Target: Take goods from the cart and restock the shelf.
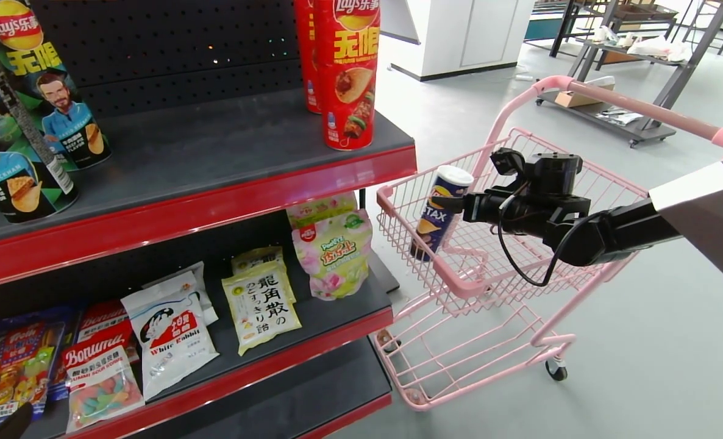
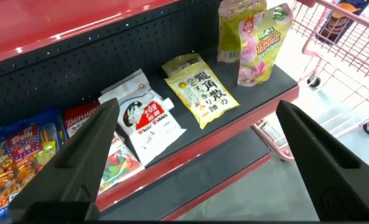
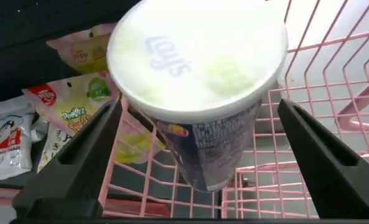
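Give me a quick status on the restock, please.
Left gripper by the lower shelf, jaws open. Right gripper jaws open around the chip can, tilted in the cart. Its rim between can and shelf.

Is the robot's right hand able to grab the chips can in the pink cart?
Probably yes. The right hand sits at the chips can, open fingers on either side, with the can between them.

The cart [image 1: 520, 268] stands right of the shelf [image 1: 215, 183]; a can [image 1: 441, 213] leans in its shelf-side corner; two tall cans [image 1: 343, 73] occupy the upper board's front right corner; bags [image 1: 258, 299] lie on the lower board.
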